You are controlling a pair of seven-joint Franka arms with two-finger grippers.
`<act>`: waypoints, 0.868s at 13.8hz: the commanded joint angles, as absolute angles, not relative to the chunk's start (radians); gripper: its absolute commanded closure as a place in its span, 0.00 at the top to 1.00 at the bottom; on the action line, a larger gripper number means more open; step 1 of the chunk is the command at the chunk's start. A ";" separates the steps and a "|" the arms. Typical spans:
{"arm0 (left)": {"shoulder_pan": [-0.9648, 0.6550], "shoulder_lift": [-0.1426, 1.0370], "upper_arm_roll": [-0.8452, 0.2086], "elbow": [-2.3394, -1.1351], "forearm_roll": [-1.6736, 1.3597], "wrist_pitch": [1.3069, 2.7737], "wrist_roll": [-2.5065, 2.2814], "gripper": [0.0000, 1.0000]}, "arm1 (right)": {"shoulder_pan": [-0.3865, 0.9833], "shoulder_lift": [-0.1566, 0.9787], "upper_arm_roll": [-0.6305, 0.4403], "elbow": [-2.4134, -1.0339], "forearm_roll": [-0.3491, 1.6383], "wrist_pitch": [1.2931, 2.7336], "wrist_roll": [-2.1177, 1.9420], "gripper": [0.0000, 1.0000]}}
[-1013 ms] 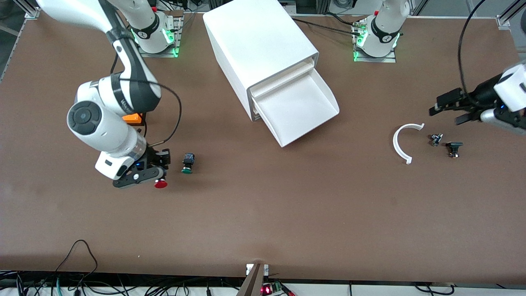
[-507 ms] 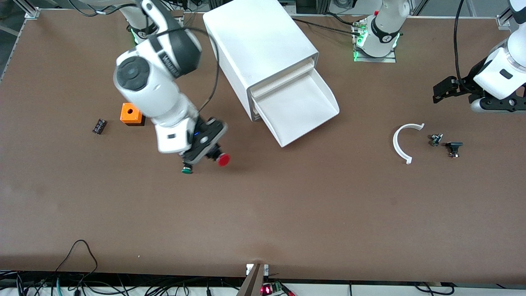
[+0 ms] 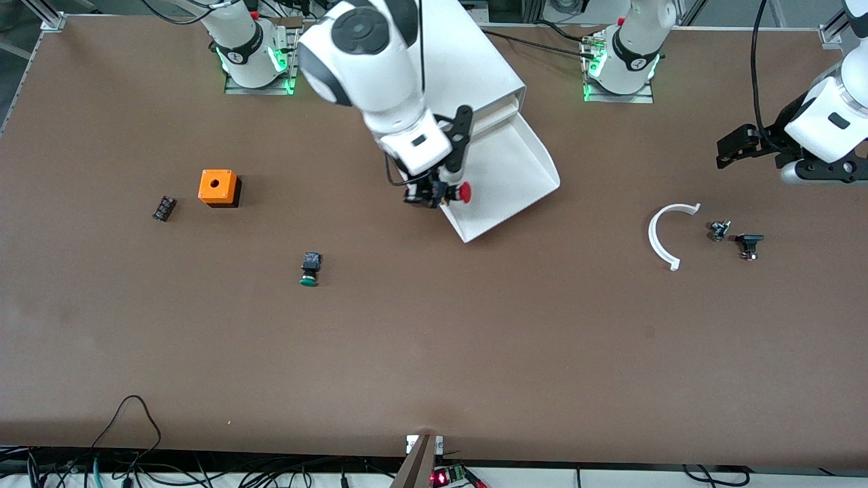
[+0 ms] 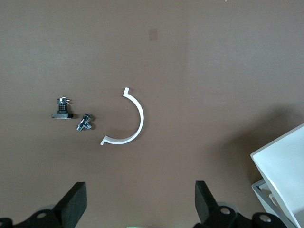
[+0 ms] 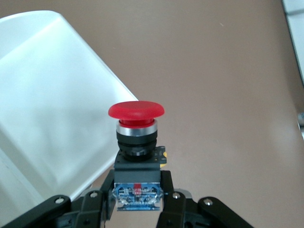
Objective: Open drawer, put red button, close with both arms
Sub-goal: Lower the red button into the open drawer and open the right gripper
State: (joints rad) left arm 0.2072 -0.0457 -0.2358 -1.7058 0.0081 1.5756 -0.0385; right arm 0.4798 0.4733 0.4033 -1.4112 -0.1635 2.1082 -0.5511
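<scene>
Now we see our right gripper (image 3: 434,196) clamped on the red button (image 3: 463,193), carried from beside the green button (image 3: 310,270) to the open drawer's (image 3: 515,183) edge | release is next | our left gripper (image 4: 137,209) waits spread over bare table by the white arc (image 3: 664,234).

Right pincer (image 3: 434,193) clamped and aloft, left pincer (image 4: 137,204) spread wide, waiting at table's end.

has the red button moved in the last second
Yes. The right hand carried the red button from beside the green button to the open drawer's edge.
</scene>
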 commanded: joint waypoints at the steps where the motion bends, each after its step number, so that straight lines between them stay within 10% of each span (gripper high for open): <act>1: 0.202 -0.058 -0.236 -1.707 0.028 1.589 -0.051 1.00 | 0.575 0.552 0.396 -1.322 -0.233 2.085 -0.583 0.17; 12: 0.201 -0.026 -0.236 -1.732 0.032 1.606 -0.035 1.00 | 0.698 0.695 0.377 -1.272 -0.402 1.980 -0.669 0.18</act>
